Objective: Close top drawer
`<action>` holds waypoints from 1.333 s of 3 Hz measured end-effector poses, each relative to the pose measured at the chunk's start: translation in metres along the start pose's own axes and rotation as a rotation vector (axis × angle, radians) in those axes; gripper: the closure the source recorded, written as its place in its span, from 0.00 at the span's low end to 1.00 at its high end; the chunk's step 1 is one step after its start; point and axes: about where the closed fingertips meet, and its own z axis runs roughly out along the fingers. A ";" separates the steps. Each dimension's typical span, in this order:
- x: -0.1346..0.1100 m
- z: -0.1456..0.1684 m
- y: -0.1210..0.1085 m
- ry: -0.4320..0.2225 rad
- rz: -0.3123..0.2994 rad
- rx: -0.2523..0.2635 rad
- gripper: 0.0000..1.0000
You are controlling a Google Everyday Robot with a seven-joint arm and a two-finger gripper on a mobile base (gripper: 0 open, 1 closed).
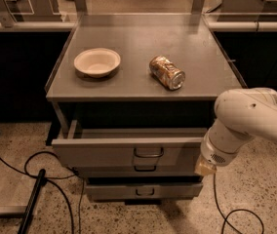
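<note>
On the far left a black cable (9, 165) loops over the speckled floor, and a black bar (31, 204) lies next to it. Then comes the grey cabinet (138, 35). A white bowl (97, 62) sits on the left part of its top, right side up. Under the top is the top drawer (99, 152). It is pulled out toward the camera, and there is a dark gap between its back and the cabinet. Its long side runs from left to right, and its flat front faces the camera. The left end sticks out a bit more than the right end, so it sits a little crooked. A small dark handle (148, 153) is in the middle of the front. Below it are two more drawers, pushed farther in: the middle drawer (143, 169) is mostly hidden, and the bottom drawer (143, 190) shows its own little handle. Back on top, to the right of the bowl and well apart from it, a can (167, 72) lies on its side with its shiny end turned toward the front right. On the right, the white arm (248, 118) bends down beside the cabinet. The gripper (206, 167) is at the right end of the top drawer's front, touching it or just beside it. I cannot tell if the claw is apart or together. A thin cord (226, 213) curls on the floor below it.
</note>
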 end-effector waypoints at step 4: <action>-0.010 0.014 -0.058 0.035 0.030 0.098 1.00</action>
